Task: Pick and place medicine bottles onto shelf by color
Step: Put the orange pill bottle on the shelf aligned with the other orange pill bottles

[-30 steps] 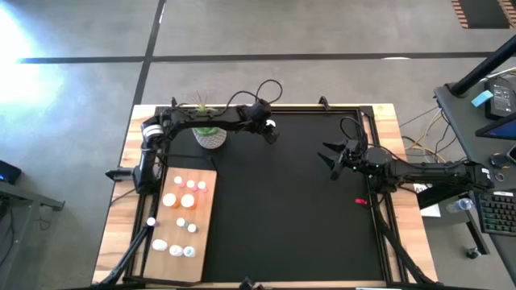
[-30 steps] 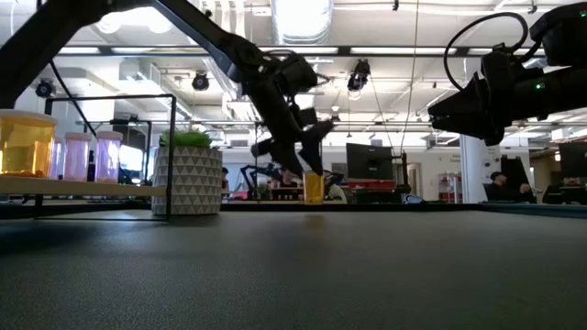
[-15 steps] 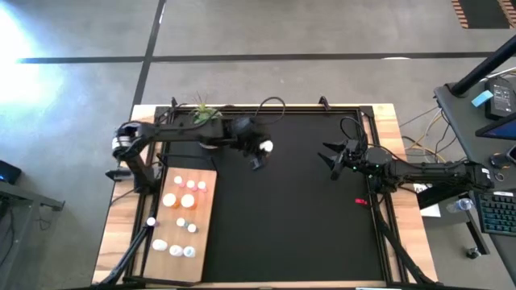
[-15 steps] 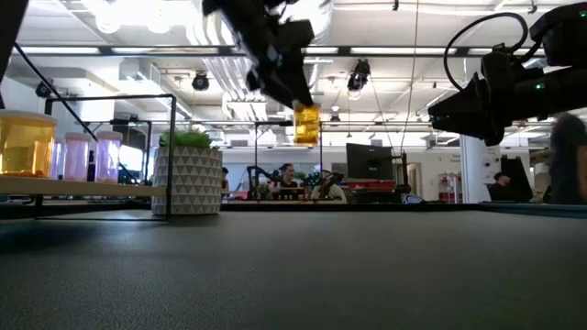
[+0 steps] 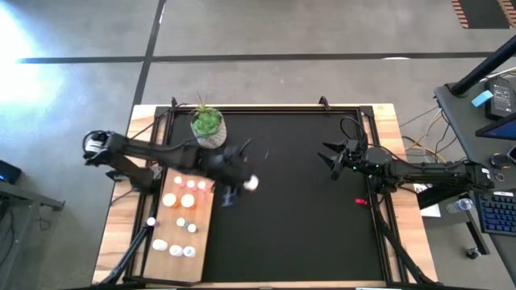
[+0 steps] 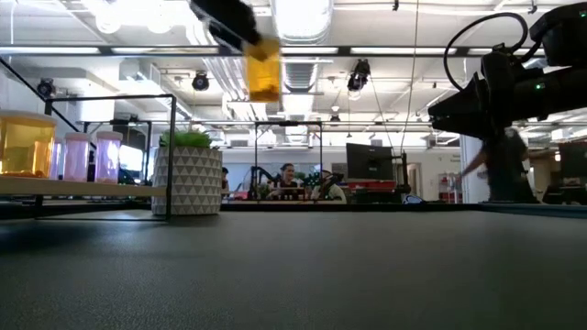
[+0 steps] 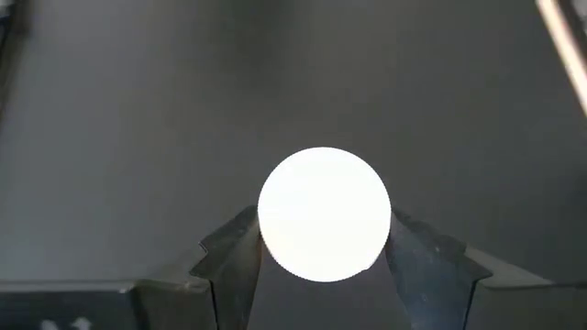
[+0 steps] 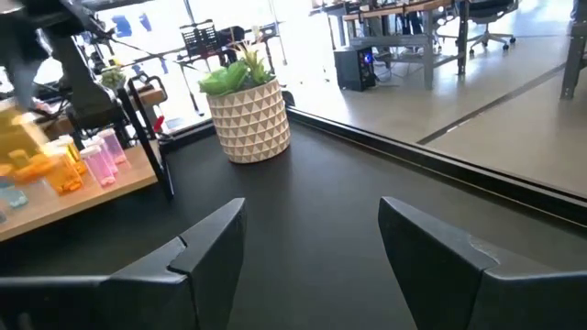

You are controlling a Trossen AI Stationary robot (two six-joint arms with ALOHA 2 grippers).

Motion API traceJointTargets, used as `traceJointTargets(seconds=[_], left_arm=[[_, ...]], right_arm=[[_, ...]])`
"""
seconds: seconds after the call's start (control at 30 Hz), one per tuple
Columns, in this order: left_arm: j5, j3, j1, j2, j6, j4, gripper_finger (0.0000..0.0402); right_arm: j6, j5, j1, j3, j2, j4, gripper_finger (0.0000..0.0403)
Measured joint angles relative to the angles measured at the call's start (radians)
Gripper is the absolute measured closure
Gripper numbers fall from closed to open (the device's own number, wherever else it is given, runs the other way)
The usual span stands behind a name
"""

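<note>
My left gripper is shut on an orange medicine bottle with a white cap. It is high above the black mat, just right of the shelf. The light-wood shelf holds orange, pink and white bottles standing in rows. One small bottle stands off the board on its left. In the low view the shelf's bottles show at the left. My right gripper is open and empty above the mat's right side, and it also shows in the right wrist view. My left gripper pinches the orange bottle between its two fingers, on opposite sides of its top at the white cap. The fingers come from above, pointing down. The bottle hangs below them, about upright and lifted clear of the mat.
A white patterned pot with a green plant stands at the mat's far left, beyond the shelf. A small red thing lies near the mat's right edge. A person walks in the room behind the table.
My left gripper has lifted the orange bottle off the mat at the far side. It has carried the bottle up and toward the table's near and left edges, toward the shelf. The bottle now hangs high above the mat. My right arm has kept still.
</note>
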Motion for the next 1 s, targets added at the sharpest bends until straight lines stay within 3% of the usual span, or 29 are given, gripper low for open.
traceJointTargets(seconds=[0.3, 0.5, 0.83, 1.0], left_arm=[[-0.129, -0.241, -0.222, -0.213, -0.243, -0.026, 0.0206], [-0.166, -0.398, -0.297, -0.336, -0.419, -0.025, 0.0206], [-0.192, -0.526, -0.333, -0.362, -0.628, -0.025, 0.0206], [-0.221, -0.532, -0.352, -0.363, -0.656, -0.036, 0.0206]], right_arm=[[0.000, 0.000, 0.000, 0.000, 0.000, 0.000, 0.0165], [0.000, 0.000, 0.000, 0.000, 0.000, 0.000, 0.0165], [0.000, 0.000, 0.000, 0.000, 0.000, 0.000, 0.0165], [0.000, 0.000, 0.000, 0.000, 0.000, 0.000, 0.0165]])
